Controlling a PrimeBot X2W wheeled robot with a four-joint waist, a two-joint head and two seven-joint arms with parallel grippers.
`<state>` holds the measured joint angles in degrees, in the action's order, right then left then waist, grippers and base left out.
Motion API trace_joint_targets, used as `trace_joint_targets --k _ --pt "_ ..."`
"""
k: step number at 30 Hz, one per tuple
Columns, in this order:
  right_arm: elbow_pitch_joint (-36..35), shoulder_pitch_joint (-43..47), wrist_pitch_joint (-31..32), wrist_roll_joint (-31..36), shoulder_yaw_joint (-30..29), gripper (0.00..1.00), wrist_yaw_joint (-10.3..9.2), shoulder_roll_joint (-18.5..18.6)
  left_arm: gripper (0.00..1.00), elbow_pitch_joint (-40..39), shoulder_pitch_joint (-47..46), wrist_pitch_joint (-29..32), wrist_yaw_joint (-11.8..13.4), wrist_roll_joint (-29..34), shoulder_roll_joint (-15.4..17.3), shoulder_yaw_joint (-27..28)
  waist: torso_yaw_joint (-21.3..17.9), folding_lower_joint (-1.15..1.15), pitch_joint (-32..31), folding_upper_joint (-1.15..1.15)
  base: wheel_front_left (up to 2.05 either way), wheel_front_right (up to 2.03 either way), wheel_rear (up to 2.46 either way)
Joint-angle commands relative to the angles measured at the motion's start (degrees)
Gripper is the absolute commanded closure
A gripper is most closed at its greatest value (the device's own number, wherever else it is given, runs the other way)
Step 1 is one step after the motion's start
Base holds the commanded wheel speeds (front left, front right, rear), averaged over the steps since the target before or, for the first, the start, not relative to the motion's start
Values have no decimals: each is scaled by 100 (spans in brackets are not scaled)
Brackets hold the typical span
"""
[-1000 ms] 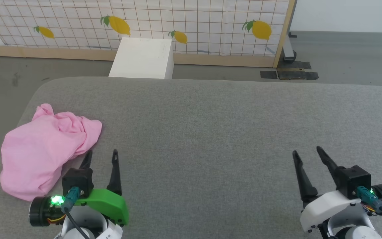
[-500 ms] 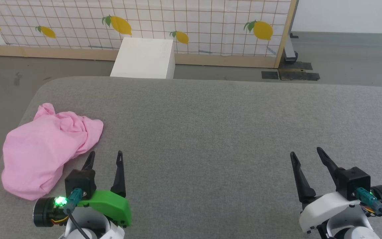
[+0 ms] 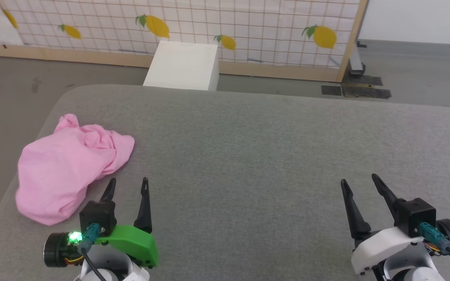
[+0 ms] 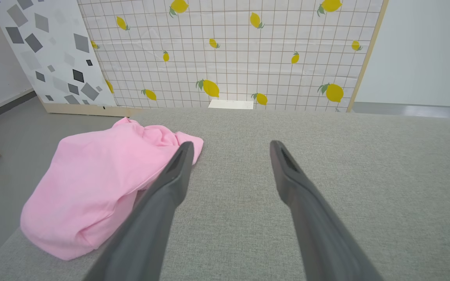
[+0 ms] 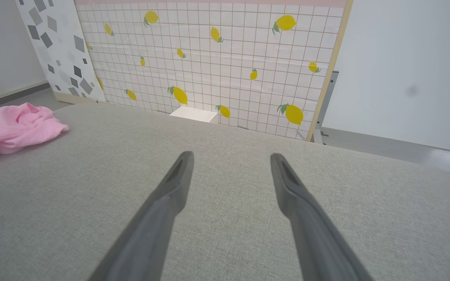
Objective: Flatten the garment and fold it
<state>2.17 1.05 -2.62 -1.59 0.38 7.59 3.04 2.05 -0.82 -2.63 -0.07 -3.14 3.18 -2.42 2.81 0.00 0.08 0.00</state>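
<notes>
Crumpled light pink cotton shorts lie on the grey fabric desk; left gripper just beside them, right gripper well apart, both wide, empty.

A broad grey fabric-covered surface with a rounded corner stands on a dull grey floor, and beyond it a white box sits against a wood-framed, lemon-printed grid screen, flanked by a grey-diamond panel and a plain white wall.
</notes>
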Motion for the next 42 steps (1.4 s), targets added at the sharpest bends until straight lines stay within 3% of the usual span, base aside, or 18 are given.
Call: trace_joint_targets --k 1,19,42 --pt "27 -127 -67 -49 21 0 -2 -4 0 29 -61 -54 46 -95 16 -11 137 0 11 0 0 0 0" --pt "130 -229 -205 -111 90 0 -4 -6 0 97 -24 -265 175 -331 76 -46 1306 0 55 0 -2 -2 -2" --pt "224 -305 -391 -263 171 0 -6 -10 0 70 70 -539 486 -601 95 -271 2040 0 142 0 -11 -11 -11"
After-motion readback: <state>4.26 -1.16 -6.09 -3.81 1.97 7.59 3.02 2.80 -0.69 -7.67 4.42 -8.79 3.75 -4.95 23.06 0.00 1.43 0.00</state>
